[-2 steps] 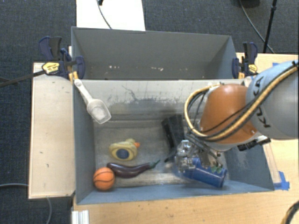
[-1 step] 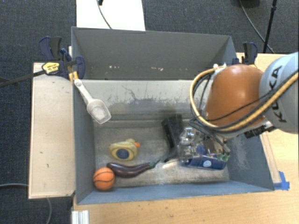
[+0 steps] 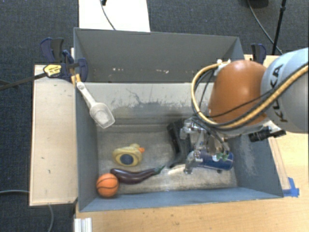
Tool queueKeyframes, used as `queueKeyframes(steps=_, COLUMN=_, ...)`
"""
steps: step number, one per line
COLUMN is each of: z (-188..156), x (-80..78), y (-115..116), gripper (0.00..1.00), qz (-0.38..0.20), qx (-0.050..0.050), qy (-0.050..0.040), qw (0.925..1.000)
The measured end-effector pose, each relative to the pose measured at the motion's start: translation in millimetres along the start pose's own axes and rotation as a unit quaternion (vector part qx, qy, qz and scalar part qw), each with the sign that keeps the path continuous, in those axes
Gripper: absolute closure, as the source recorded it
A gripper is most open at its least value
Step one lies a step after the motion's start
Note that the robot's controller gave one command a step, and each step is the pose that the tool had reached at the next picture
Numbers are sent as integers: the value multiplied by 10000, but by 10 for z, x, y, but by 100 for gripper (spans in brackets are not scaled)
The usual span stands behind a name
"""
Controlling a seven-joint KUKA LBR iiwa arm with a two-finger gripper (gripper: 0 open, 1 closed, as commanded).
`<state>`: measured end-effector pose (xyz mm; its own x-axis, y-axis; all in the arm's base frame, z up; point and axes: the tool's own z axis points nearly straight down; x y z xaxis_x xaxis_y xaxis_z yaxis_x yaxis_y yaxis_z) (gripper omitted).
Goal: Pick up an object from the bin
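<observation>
Hanging low over the right of the bin (image 3: 154,57), the gripper (image 3: 189,164) is hiding whether it is spread or closed; a blue thing (image 3: 218,161) is lying just right, a purple aubergine (image 3: 134,175) left

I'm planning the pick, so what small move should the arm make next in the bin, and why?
Probably a short lift straight up, to show whether anything comes along. The gripper sits low at the right of the grey metal bin, between a black curved strip and a blue cylindrical object, and the orange wrist cover hides its grip.
</observation>
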<state>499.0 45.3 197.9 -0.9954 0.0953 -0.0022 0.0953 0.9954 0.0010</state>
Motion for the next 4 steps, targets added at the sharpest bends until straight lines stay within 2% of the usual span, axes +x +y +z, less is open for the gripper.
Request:
queueKeyframes(steps=1, z=182, x=-59, y=21, gripper=0, qz=271, qx=0, qy=3, qw=9996)
queueKeyframes(steps=2, z=403, x=-70, y=430, gripper=0, qz=-468, qx=8, qy=-9, qw=9989)
queueKeyframes(steps=3, z=595, x=-108, y=685, gripper=0, qz=-1038, qx=-14, qy=3, qw=9946)
queueKeyframes(steps=4, z=1278, x=-47, y=850, gripper=100, qz=-565, qx=3, qy=14, qw=9984)
